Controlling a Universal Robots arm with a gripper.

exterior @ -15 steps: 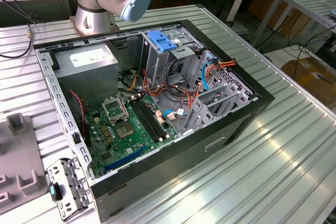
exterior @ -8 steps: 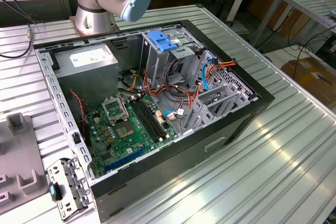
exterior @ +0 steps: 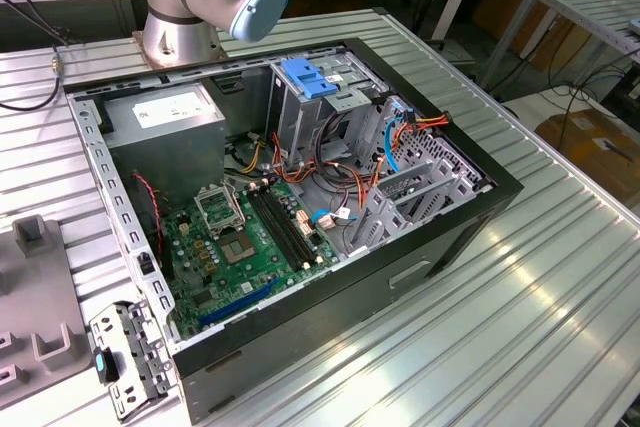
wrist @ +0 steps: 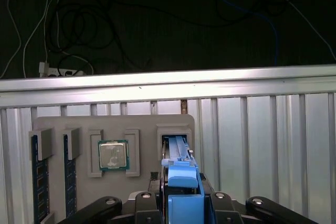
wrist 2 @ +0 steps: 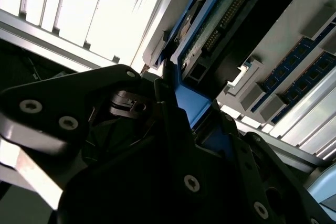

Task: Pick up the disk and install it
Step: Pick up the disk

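The disk (wrist: 176,148) stands on edge in a slot of a grey holder tray (wrist: 139,124), with its blue side rail facing the wrist. In both wrist views my gripper (wrist: 184,195) sits over that edge. Its black fingers (wrist: 157,203) press against both sides of the blue rail. The second wrist view shows the disk (wrist 2: 215,24) from close by, with its green circuit board and connector pins, and the gripper (wrist 2: 191,109) shut on its blue rail. The disk's lower part still rests in the slot. In the exterior view, the open computer case (exterior: 420,257) lies on the metal table.
The holder tray also carries a processor chip (wrist: 113,155) and memory sticks (wrist: 35,182). Inside the case are a metal drive cage with a blue tab (exterior: 305,77), a grey power supply box (exterior: 165,117), the motherboard (exterior: 240,247) and loose cables (exterior: 400,137). The arm's base (exterior: 180,27) stands behind the case.
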